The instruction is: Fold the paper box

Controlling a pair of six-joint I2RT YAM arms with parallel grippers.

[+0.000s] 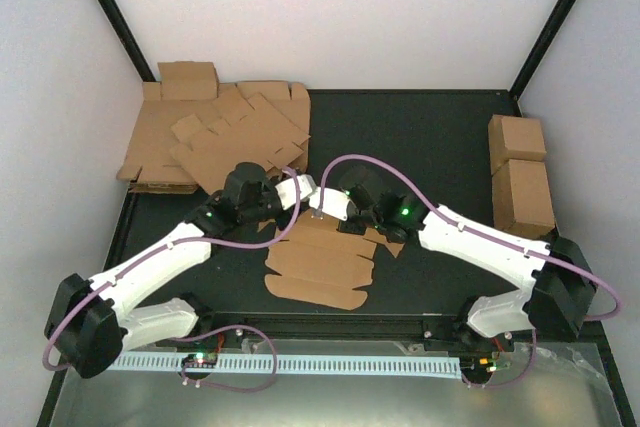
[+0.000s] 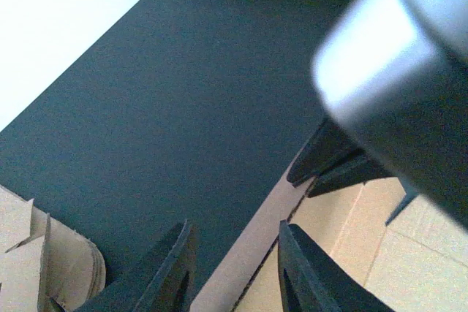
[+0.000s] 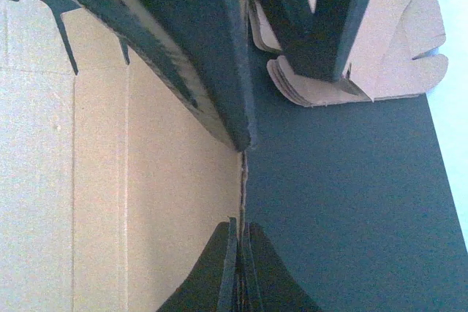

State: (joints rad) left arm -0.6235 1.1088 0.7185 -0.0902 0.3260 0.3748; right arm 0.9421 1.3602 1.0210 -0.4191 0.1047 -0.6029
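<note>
Top external view: paper box (image 1: 322, 265) lies at table (image 1: 430, 147) centre, 6 o'clock from both wrists. Left gripper (image 2: 235, 230) jaws stand apart, straddling a flap edge. Right gripper (image 3: 240, 226) jaws are pressed together on the box's raised edge.

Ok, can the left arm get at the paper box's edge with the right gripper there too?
Probably yes: the left gripper stands open with the paper box's edge between its fingers. The right gripper pinches that edge further along, leaving room.
</note>
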